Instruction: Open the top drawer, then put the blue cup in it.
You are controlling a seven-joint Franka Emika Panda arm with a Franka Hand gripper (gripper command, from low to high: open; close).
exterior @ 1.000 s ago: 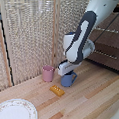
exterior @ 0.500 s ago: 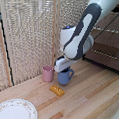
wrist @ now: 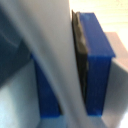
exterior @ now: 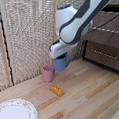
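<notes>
Jaws of the gripper (exterior: 61,56) pinch the blue cup (exterior: 62,62) by its wall, lifted clear of the tabletop (exterior: 92,94) beside the pink cup (exterior: 47,73). It looks light, rigid and smooth; a rim-wall hold suits it.

A: The table (exterior: 92,94) looks like pale wood planks, smooth with a soft sheen. The blue cup (exterior: 61,63)?
B: Smooth, faintly glossy, like the pink cup (exterior: 47,73). The dresser (exterior: 106,50) is dark matt wood with a metal bar handle (exterior: 104,53)
</notes>
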